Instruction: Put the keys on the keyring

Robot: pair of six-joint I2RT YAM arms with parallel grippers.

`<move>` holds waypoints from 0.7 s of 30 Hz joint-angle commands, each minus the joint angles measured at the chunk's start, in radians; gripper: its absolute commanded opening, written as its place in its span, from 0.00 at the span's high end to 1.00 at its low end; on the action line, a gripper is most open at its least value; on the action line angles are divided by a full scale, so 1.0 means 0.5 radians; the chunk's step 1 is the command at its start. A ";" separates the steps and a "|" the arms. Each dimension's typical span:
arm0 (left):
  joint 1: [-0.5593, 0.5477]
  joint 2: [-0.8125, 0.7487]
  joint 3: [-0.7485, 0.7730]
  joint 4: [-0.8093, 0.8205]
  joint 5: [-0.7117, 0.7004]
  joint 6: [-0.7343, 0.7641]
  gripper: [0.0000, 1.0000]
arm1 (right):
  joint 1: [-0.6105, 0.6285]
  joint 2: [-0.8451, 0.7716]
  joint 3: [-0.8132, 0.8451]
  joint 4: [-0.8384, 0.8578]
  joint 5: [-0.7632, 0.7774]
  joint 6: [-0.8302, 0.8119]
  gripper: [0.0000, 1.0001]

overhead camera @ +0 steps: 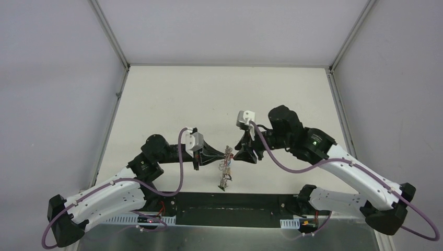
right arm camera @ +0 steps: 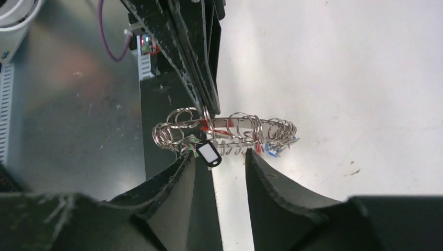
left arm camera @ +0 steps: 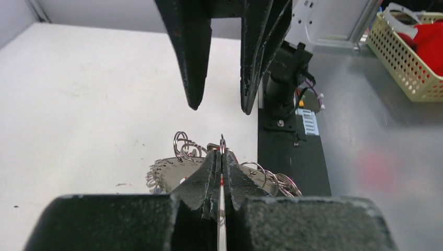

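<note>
- a black-framed key tag (right arm camera: 209, 155) hangs from the keyring (right arm camera: 237, 127); its white paper window looks plain, and no letters can be read on it.
- smaller tags, red (right arm camera: 257, 147) and blue (right arm camera: 271, 150), sit among the silver split rings; they are too small to show any writing.
- the keyring is held above the white table (overhead camera: 209, 94), between the tips of the two arms, near the black base plate (overhead camera: 230, 201).
- the left gripper (left arm camera: 221, 154) is closed and pinches the keyring at its fringe, where a small silver ring pokes up just past the fingertips.
- the right gripper (right arm camera: 219, 155) has its fingers spread apart; the keyring lies just beyond their tips, and contact cannot be seen.
- only the right wrist view shows the keyring from its edge, as a flat band with loops on both sides, and the coloured tags.
- only the left wrist view shows a cream plastic basket (left arm camera: 402, 57) with something red inside, at the far right.
- the top view alone shows both arms reaching inward, and the keyring there is a small tangle without detail.
</note>
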 commanded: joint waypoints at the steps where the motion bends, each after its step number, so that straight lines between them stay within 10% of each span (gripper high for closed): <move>1: -0.016 -0.123 -0.046 0.562 -0.115 -0.127 1.00 | -0.026 -0.283 -0.230 0.606 -0.046 0.077 0.58; 13: -0.015 -0.061 -0.147 1.178 0.018 -0.241 1.00 | -0.034 -0.411 -0.400 1.160 -0.402 0.195 0.58; 21: -0.014 -0.064 -0.146 1.193 0.021 -0.242 1.00 | -0.034 -0.414 -0.435 1.181 -0.344 0.204 0.92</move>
